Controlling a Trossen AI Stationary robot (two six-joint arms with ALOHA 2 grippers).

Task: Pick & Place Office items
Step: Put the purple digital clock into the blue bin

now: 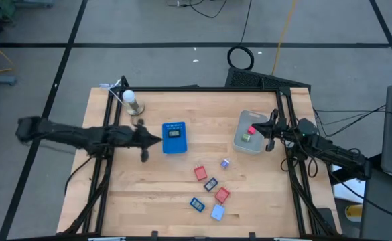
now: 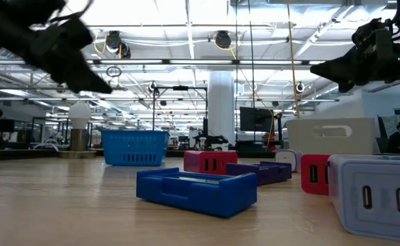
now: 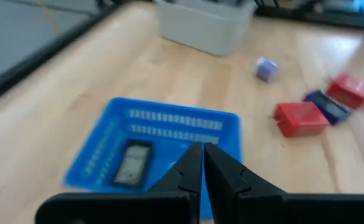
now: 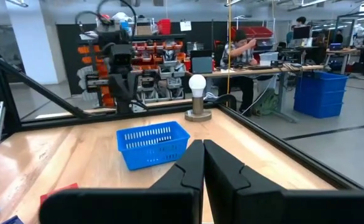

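- Lying loose on the bench (image 1: pixel 149 194), most of the office items (image 1: pixel 210 189) sit in a scatter well apart from the blue tray (image 1: pixel 174 137), out toward the bench's near edge: red, dark blue, light blue and purple pieces.
- One dark grey piece (image 3: pixel 132 163) rests inside the blue tray.
- A pink piece (image 1: pixel 251 130) and a green one lie in the grey bin (image 1: pixel 249 132), off to the tray's side.
- Left end effector (image 1: pixel 157 139) hovers just beside the tray, clenched on nothing.
- Right end effector (image 1: pixel 268 130) is at the bin's far side from the tray, clenched too, empty.
- A lamp bulb (image 1: pixel 128 98) stands near the tray at the bench's far edge.
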